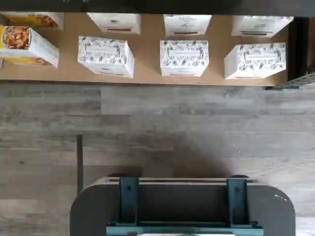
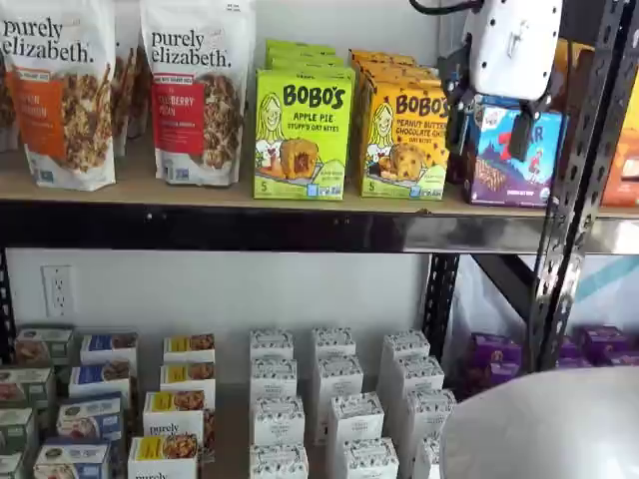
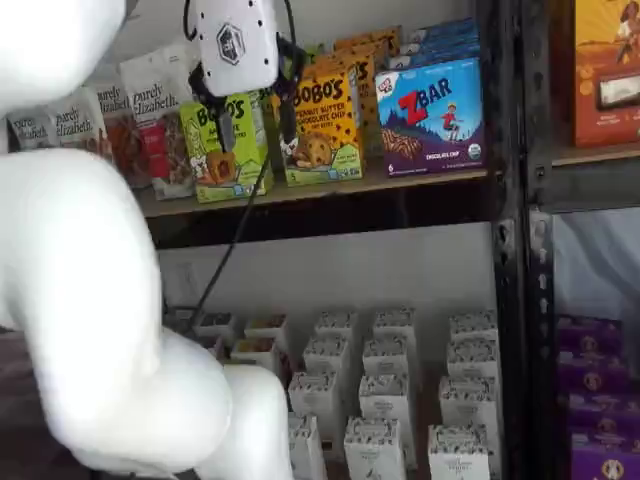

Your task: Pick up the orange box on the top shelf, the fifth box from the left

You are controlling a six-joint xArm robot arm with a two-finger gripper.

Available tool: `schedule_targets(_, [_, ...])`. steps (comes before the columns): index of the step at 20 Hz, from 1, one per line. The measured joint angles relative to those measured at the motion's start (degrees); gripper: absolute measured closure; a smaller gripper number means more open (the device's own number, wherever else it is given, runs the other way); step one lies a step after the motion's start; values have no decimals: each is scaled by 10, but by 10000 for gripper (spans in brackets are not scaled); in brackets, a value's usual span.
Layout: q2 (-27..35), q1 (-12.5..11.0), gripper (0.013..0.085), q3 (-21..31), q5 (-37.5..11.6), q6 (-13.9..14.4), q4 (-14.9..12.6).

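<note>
Top shelf (image 2: 200,195): yellow-orange BOBO'S Peanut Butter Chocolate Chip box (image 2: 403,140), upright beside the lime-green Apple Pie box (image 2: 302,135). Tool (image 3: 256,125) hangs before it, fingers released.

The top shelf (image 2: 200,190), a tan board with a black front rail, carries several Purely Elizabeth granola bags (image 2: 62,90) at the left, then the lime-green Bobo's Apple Pie box (image 2: 303,135), the orange box (image 2: 404,140) of Peanut Butter Chocolate Chip just beside it, and the blue-purple Zbar box (image 3: 430,115). The lower shelf (image 1: 147,59) carries rows of small white patterned cartons (image 1: 183,57) and, toward the left, small cartons with food pictures (image 2: 170,404).
</note>
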Motion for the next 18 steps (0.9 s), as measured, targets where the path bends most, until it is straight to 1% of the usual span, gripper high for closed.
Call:
schedule_targets(1, [-2,-28,130,1,0,-12,36])
schedule_targets(2, [-2,-32,130,1,1,-15,43])
schedule_targets(9, [-3,-34,130,-3,7,-16,46])
schedule_targets(12, [-2,-31,130,-5,5,-16,40])
schedule_targets(18, [14,-5,130,-25,-24,-8,-4])
